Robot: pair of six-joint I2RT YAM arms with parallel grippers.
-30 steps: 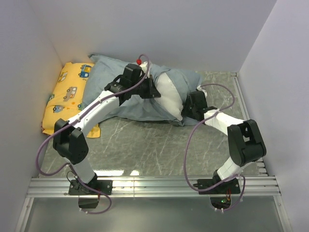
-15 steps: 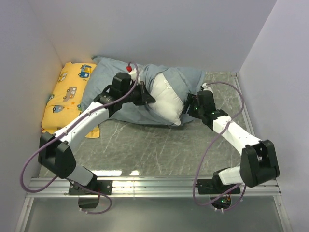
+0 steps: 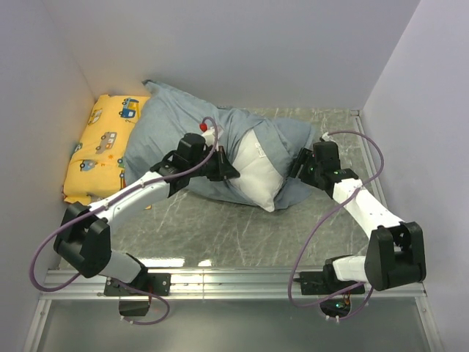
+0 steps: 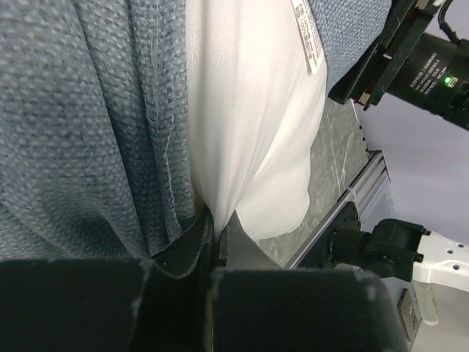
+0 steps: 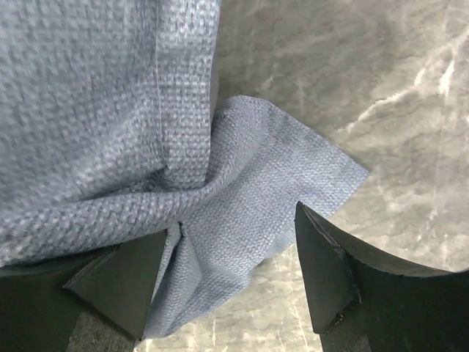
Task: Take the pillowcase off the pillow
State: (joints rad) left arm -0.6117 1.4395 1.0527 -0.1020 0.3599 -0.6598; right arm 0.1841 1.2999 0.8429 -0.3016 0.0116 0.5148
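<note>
Robot lab test cell, plain white walls, marble-look tabletop, aluminium mounting rail

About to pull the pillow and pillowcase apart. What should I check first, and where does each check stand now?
1. Left gripper clamped on the pillow: ok, shut on white fabric.
2. That pinch free of the pillowcase: cannot tell, grey fabric runs right beside it.
3. Right gripper clamped on the pillowcase: not ok, jaws apart, a corner lies loose between them.
4. Pillow showing out of the opening: ok, partly out.
5. Pillowcase clear of the yellow cushion: not ok, they touch at the far left.
</note>
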